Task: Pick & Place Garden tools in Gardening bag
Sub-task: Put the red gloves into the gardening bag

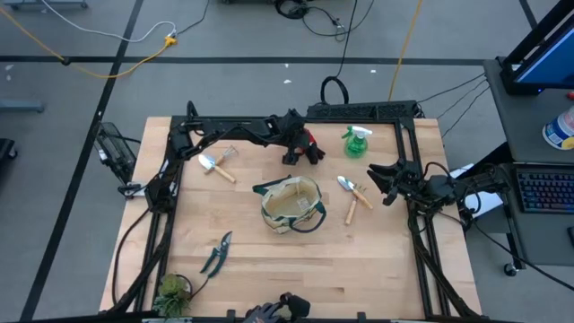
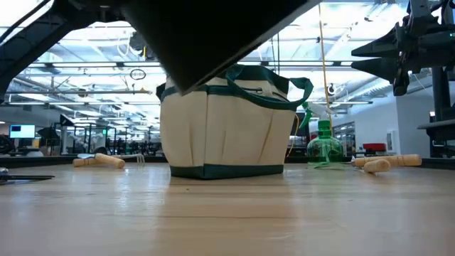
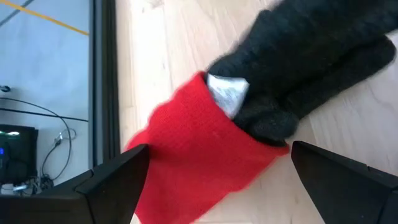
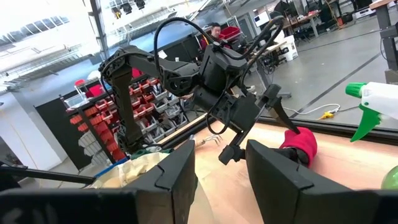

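1. Grey floor [image 1: 81, 99] surrounds the wooden table [image 1: 296, 269], crossed by dark seam lines
2. A yellow cable [image 1: 99, 65] and a white cable [image 1: 134, 34] trail over the floor beyond the table's far left corner; black cables [image 1: 309, 13] lie past the far edge
3. A desk [image 1: 538, 135] stands off the table's right edge, carrying a keyboard [image 1: 547, 191] and a blue-lit monitor [image 1: 547, 45]
4. Seen from table height, the room is a large hall with a bright ceiling [image 2: 85, 53] of beams and strip lights
5. Shelves of red bins [image 4: 124, 106] stand beyond the table, with a person [image 4: 216, 29] farther back
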Robot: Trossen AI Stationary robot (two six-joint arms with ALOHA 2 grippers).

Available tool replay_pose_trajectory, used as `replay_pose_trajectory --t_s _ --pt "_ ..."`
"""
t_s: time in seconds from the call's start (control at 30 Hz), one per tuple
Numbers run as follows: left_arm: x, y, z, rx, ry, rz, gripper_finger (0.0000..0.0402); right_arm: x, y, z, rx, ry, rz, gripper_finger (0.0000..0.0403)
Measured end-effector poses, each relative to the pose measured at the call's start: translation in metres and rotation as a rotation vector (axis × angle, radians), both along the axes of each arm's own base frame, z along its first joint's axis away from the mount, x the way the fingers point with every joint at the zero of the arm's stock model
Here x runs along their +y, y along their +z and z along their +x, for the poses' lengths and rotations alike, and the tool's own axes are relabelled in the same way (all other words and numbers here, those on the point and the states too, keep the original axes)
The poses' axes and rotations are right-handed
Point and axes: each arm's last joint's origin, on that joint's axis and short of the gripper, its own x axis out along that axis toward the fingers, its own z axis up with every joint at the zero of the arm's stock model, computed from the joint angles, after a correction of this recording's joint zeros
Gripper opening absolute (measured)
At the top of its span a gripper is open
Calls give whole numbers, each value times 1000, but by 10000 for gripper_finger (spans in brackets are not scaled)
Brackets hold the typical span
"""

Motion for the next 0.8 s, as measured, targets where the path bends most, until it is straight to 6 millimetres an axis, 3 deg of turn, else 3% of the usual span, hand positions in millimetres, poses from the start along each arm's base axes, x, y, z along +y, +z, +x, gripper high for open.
replay_pose_trajectory --t_s 0.47,0.8 --pt "-1 1 1 -27 34 -27 397 0 0 0 0 0 0 134" --pt "-3 -1 5 -24 -50 23 397 0 0 0 -1 0 2 134"
